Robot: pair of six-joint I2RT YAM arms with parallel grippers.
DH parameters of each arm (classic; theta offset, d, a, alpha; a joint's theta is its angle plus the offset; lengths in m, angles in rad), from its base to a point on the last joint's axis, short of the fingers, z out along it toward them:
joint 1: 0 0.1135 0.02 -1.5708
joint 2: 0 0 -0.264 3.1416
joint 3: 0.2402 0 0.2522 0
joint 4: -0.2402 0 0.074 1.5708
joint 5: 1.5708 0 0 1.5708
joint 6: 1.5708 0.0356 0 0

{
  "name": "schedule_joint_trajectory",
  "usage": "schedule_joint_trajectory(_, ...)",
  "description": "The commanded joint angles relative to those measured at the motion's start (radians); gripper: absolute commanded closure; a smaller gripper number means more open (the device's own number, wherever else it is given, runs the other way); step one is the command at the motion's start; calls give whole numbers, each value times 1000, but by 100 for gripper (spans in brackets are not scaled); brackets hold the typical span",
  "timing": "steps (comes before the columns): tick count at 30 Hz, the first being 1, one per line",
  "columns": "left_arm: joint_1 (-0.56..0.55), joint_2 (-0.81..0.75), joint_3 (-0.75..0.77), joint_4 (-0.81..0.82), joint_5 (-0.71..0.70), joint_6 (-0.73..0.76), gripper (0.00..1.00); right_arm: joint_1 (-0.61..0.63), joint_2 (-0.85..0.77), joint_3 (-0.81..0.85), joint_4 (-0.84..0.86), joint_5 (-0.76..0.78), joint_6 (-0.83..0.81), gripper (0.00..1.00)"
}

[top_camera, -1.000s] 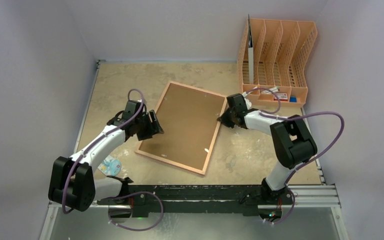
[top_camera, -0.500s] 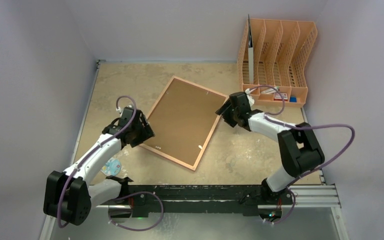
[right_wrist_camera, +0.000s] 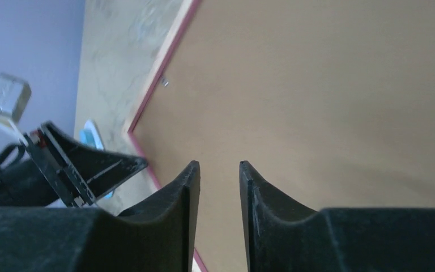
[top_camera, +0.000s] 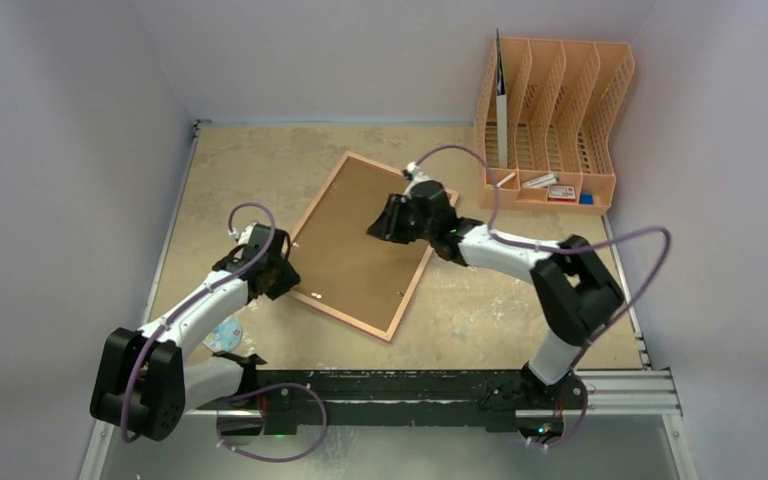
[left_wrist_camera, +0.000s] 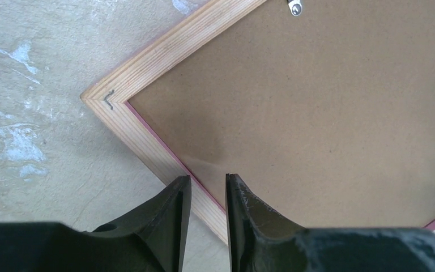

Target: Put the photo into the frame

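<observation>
The left gripper [left_wrist_camera: 208, 180] has its jaws narrowly apart and empty, poised over the near short edge of the frame [left_wrist_camera: 164, 59] by its near-left corner. The frame lies back-up on the table [top_camera: 240, 160], long axis far-right to near-left, with the backing board [top_camera: 355, 240] seated. The right gripper [right_wrist_camera: 218, 164], likewise slightly parted and empty, hangs above the board's far half. No photo is identifiable. A thin sheet [top_camera: 501, 110] stands in the orange rack [top_camera: 560, 90], nearer the right arm.

White-and-black L arm [top_camera: 195, 300] & R arm [top_camera: 505, 250]: rounded white links, chunky black joint housings. Thin purple cable [top_camera: 252, 206] loops along each. Black tapered gripper fingers [left_wrist_camera: 255, 221], tips scuffed pale.
</observation>
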Motion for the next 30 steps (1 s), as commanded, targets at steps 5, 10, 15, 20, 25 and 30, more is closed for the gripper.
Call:
schedule_joint_trajectory(5,-4,-34,-26,-29,-54,-45,67,209,257,226,86,-234,-151,67)
schedule_joint_trajectory(10,-4,-42,-25,-66,-39,-37,65,272,351,288,58,-255,-169,70)
schedule_joint_trajectory(15,-4,-28,-59,-37,0,-14,59,298,393,321,21,-249,-204,71)
schedule_joint_trajectory(20,-4,17,-62,-14,14,1,63,304,429,347,-13,-230,-224,70)
schedule_joint_trajectory(25,-4,11,-68,-8,14,5,72,311,469,378,-52,-241,-248,73)
schedule_joint_trajectory(30,-4,5,-71,-1,17,4,74,314,481,378,-57,-280,-264,88)
